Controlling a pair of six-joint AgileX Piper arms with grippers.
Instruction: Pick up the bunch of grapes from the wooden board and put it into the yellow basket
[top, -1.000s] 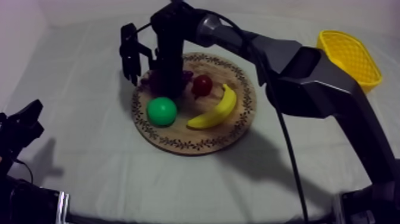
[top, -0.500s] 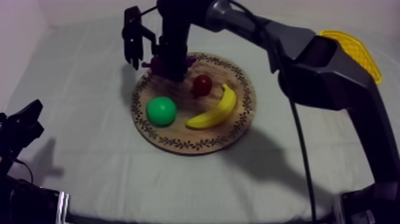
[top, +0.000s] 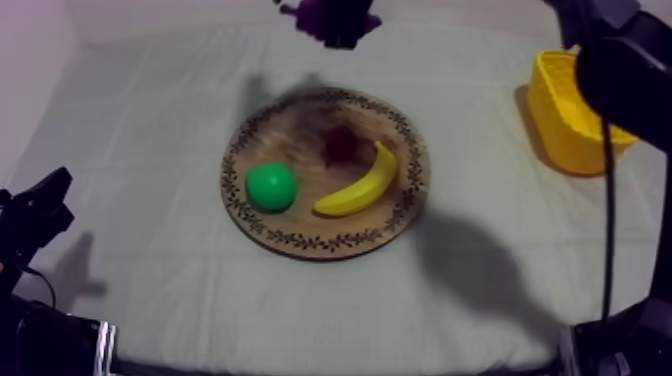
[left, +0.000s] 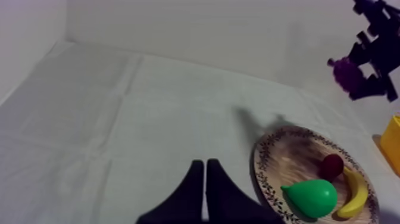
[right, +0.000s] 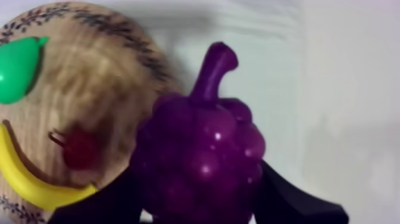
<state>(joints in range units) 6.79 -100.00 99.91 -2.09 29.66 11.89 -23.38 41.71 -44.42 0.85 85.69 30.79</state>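
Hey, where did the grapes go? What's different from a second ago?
The right end effector, shut on the grapes, lifted them high off the board. The pear, small red fruit and banana stayed on the board; the left end effector stayed shut at rest.

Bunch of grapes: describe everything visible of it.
The bunch of grapes is dark purple and glossy like plastic: a cluster of rounded bumps with a thick curved stem sticking out away from the fingers. The right gripper is shut on it, one finger each side. It hangs in the air, off the wooden board, touching nothing else, not yet at the yellow basket.
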